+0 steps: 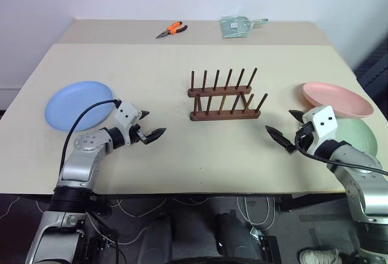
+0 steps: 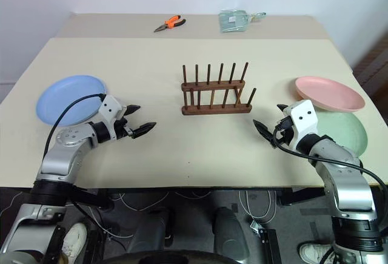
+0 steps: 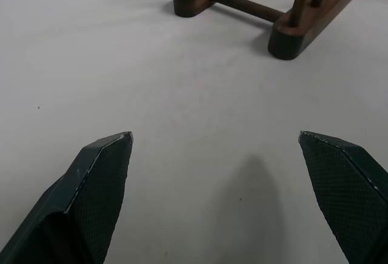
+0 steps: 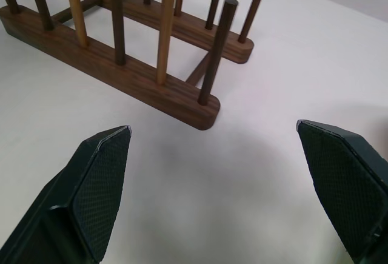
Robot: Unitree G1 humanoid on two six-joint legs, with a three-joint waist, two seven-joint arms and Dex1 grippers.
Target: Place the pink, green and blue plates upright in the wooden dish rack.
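Note:
The dark wooden dish rack (image 1: 223, 97) stands empty at the table's middle, pegs upright. A light blue plate (image 1: 77, 104) lies flat at the left. On the right a pink plate (image 1: 337, 99) rests partly over a pale green plate (image 1: 359, 136). My left gripper (image 1: 150, 125) hovers open just right of the blue plate, pointing toward the rack (image 3: 285, 18), nothing between its fingers (image 3: 100, 173). My right gripper (image 1: 286, 129) is open too, left of the green plate, facing the rack's end (image 4: 151, 64).
Orange-handled pliers (image 1: 171, 30) and a see-through pale green (image 1: 237, 26) dustpan lie at the table's far edge. A seam (image 1: 182, 44) crosses the table behind the rack. The front table edge runs just below both arms.

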